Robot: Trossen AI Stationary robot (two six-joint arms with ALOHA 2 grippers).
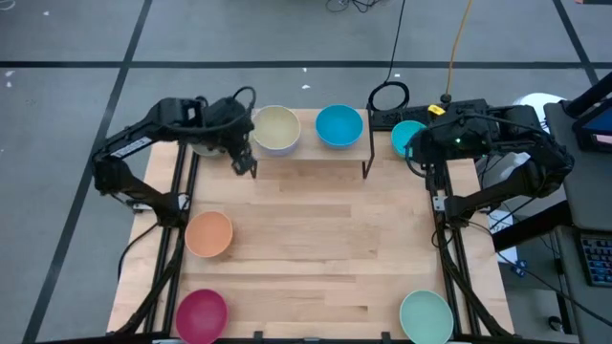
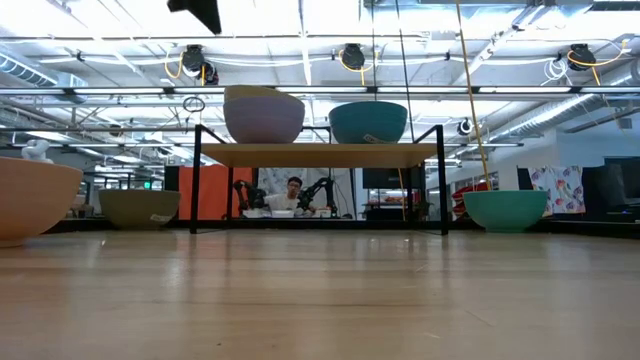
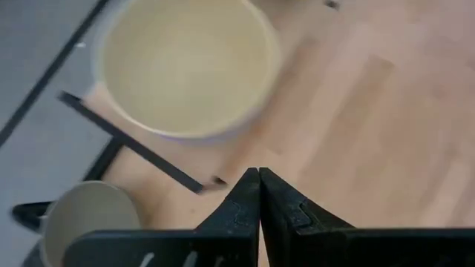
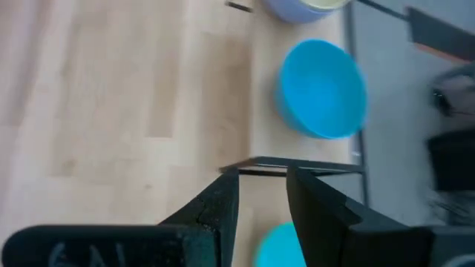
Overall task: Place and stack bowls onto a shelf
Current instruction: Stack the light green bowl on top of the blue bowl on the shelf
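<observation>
Wood table [image 1: 316, 248] (light) — person [image 2: 293, 192] behind.

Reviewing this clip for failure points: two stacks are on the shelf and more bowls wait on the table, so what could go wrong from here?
1. The right gripper hangs open by the shelf's black leg above a teal bowl; reaching down could catch the leg.
2. The pale yellow bowl sits nested in a periwinkle one near the shelf end; a nudge from the shut left gripper might tip it off.
</observation>
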